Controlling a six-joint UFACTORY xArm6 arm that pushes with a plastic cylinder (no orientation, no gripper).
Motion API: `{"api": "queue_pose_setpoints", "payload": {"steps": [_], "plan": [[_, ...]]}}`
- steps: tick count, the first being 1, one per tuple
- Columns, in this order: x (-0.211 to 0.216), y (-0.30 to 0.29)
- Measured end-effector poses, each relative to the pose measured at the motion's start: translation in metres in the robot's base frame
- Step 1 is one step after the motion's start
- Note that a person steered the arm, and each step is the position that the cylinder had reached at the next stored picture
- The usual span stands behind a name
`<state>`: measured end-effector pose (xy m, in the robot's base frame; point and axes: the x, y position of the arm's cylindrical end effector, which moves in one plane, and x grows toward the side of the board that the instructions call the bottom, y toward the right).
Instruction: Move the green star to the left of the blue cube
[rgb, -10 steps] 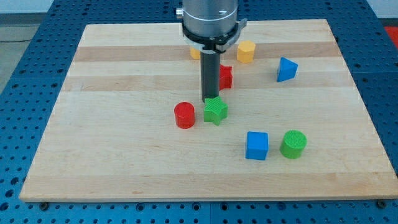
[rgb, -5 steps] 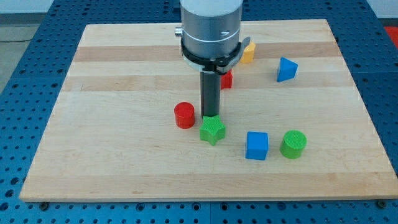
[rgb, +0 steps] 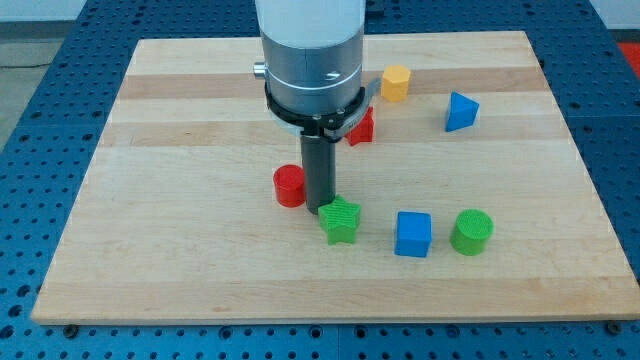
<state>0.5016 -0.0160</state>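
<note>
My tip (rgb: 320, 208) has no jaws to open or close. It touches the far left edge of the green star (rgb: 340, 220). The red cylinder (rgb: 290, 186) sits just left of the rod. The blue cube (rgb: 413, 233) is right of the star, near it.

My arm (rgb: 310, 45) shows as a broad cylinder, pale grey above, shinier metal lower down; a black ring with small side lugs closes its base; below it a straight dark rod narrows to my tip (rgb: 320, 209); no cables visible.
</note>
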Motion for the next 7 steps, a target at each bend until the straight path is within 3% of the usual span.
{"api": "queue_pose_setpoints", "payload": {"steps": [3,7], "plan": [[-0.01,0.013],[0.01,0.013]]}}
